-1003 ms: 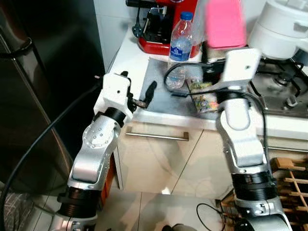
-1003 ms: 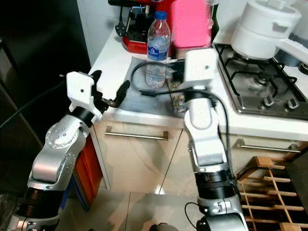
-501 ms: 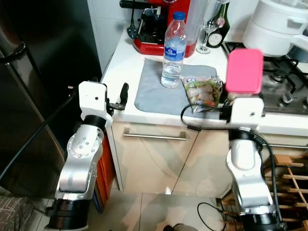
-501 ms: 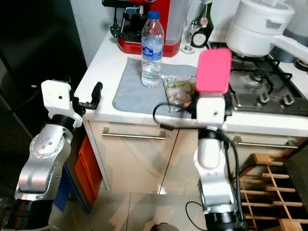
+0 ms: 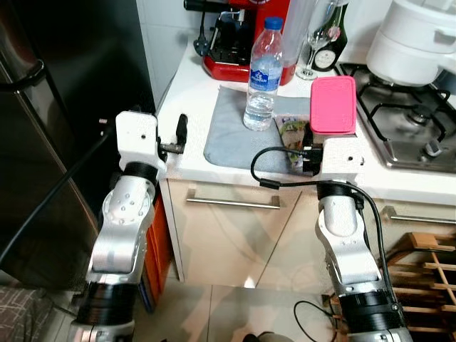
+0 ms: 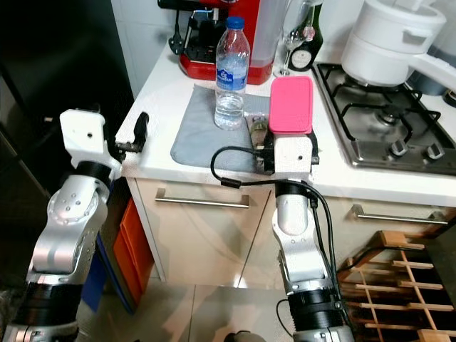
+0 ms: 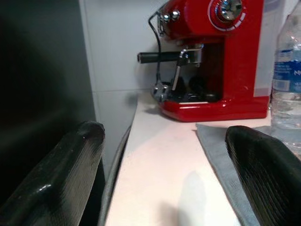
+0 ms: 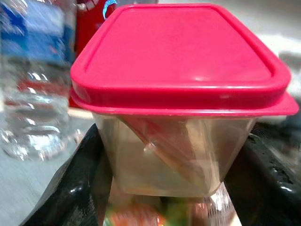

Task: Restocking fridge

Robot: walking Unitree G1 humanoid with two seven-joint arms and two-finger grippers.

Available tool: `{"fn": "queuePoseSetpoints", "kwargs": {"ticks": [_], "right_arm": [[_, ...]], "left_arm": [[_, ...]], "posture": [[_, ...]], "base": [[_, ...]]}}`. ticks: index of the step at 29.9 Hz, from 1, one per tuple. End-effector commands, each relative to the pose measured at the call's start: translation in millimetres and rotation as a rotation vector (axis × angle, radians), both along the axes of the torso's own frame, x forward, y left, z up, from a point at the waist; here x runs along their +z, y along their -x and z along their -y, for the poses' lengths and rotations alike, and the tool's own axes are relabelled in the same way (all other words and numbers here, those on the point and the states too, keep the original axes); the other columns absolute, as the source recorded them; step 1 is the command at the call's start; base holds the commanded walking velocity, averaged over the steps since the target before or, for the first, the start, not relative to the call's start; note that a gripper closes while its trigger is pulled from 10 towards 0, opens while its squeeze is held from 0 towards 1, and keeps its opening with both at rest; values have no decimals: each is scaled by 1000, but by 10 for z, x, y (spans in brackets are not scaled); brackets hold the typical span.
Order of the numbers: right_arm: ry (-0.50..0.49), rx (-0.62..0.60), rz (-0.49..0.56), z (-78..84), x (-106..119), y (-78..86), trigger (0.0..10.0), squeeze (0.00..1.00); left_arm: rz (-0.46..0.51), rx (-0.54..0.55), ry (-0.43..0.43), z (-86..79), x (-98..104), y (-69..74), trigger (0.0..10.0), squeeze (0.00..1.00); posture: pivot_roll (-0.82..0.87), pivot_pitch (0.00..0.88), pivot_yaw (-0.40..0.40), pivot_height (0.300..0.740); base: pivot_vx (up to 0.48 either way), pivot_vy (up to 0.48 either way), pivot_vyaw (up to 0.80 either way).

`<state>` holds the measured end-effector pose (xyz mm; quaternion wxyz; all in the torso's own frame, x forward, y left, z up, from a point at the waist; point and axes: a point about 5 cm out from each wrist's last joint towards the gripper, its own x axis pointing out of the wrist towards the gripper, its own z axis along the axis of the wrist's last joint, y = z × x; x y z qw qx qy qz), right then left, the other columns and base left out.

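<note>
My right gripper (image 8: 176, 172) is shut on a clear container with a pink lid (image 5: 333, 105), holding it above the counter's front edge, to the right of the water bottle (image 5: 263, 71). The bottle stands upright on a grey mat (image 5: 228, 135). A food packet (image 5: 292, 131) lies on the mat, mostly hidden behind the container. My left gripper (image 5: 176, 137) is open at the counter's left corner, with nothing between its fingers (image 7: 63, 174). The dark fridge (image 5: 64, 114) stands shut on the left.
A red espresso machine (image 5: 235, 35) stands behind the bottle, with a wine glass (image 5: 313, 43) beside it. The gas hob (image 5: 406, 121) and a white pot (image 5: 420, 39) are at the right. A drawer handle (image 5: 231, 203) is below the counter, and a wooden rack (image 5: 427, 278) is at lower right.
The view has shifted. My right gripper has brought the pink-lidded container down from high at the back to the counter front, ending nearer the bottle. My left gripper drew back from the mat.
</note>
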<state>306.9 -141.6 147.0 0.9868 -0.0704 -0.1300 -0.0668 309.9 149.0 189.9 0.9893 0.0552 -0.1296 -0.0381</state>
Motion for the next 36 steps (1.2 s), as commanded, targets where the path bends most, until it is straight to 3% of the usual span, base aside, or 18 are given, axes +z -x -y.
{"fn": "queuePoseSetpoints", "kwargs": {"ticks": [1, 7, 15, 24, 36], "right_arm": [[-48, -3, -5, 35, -4, -19, 0, 0], [-33, 35, -22, 53, -55, -6, 0, 0], [-27, 23, -20, 203, -10, -49, 0, 0], [-49, 34, -49, 200, -75, -46, 0, 0], [-55, 64, -58, 155, -72, -55, 0, 0]], "left_arm": [[-1, -29, 9, 59, 18, -39, 10000, 0], [-17, -65, 27, 125, -26, -58, 10000, 0], [-19, -79, 57, 234, -63, -43, 10000, 0], [-33, -84, 42, 202, -112, -54, 10000, 0], [-37, -101, 60, 264, -106, -119, 10000, 0]], "posture": [[-66, 0, 12, 740], [-96, 0, 23, 740], [-108, 0, -1, 740], [-122, 0, 29, 740], [-156, 0, 39, 740]], "base": [[0, 0, 0], [0, 0, 0], [0, 0, 0], [0, 0, 0], [-303, -80, 0]]}}
